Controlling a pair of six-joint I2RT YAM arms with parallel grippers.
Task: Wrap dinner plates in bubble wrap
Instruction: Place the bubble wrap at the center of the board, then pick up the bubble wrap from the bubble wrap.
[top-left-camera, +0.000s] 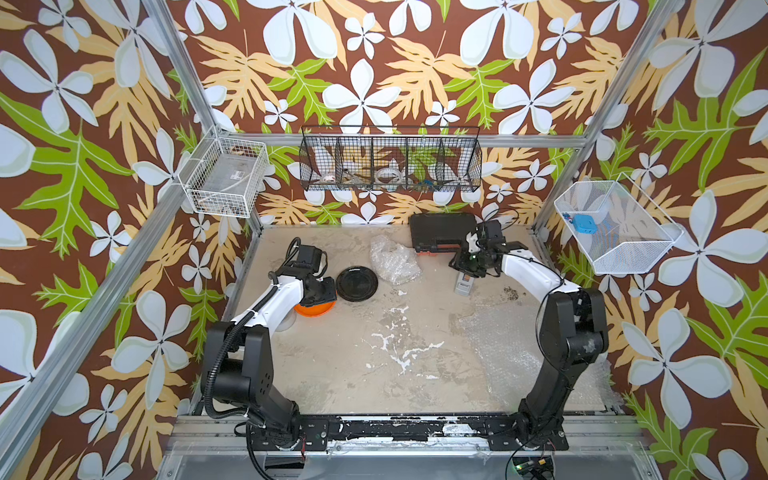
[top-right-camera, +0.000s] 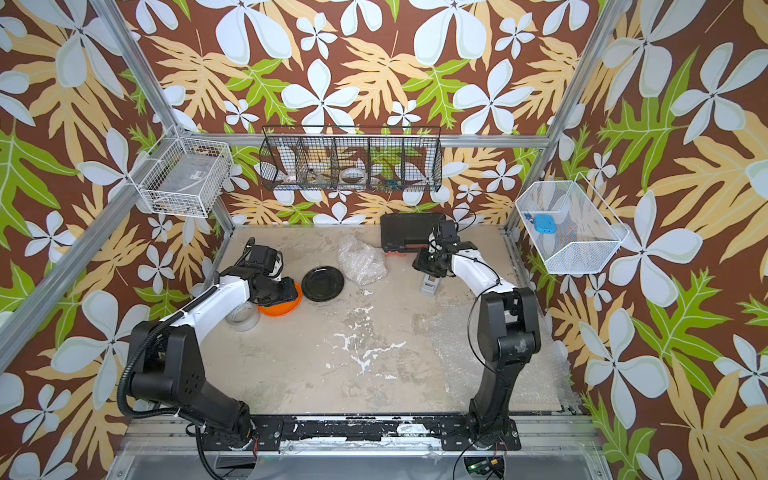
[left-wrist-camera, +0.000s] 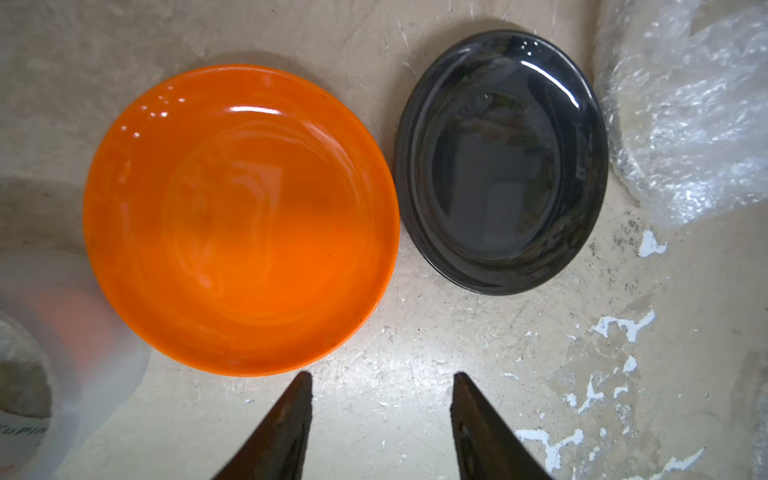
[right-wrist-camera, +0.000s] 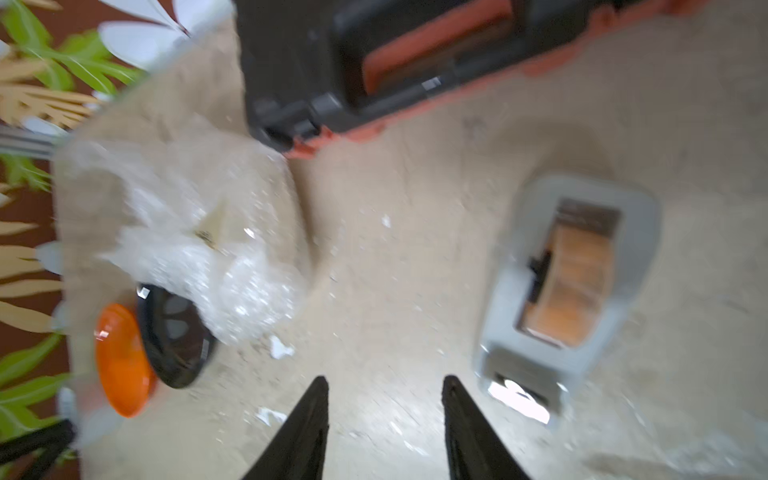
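Left wrist view: the left end effector stands moderately wide with nothing between its fingers, poised over the surface at the rim of the orange plate. The black plate lies just beside the orange one, rims nearly touching, and both are face up and unwrapped. A crumpled bundle of bubble wrap sits next to the black plate. In the right wrist view a cream patch shows through it, possibly a third plate, though blur prevents confirmation. A flat sheet of bubble wrap lies beneath the right arm, well apart from the plates. The right end effector is likewise parted and empty, near a grey tape dispenser. Assessment: the plates look rigid, glossy and therefore slippery, and likely breakable if dropped. Each lies flat, so the rim is the only purchase, with one finger worked under the edge. The wrap should be light, limp and springy, and is best taken by a corner or free edge.
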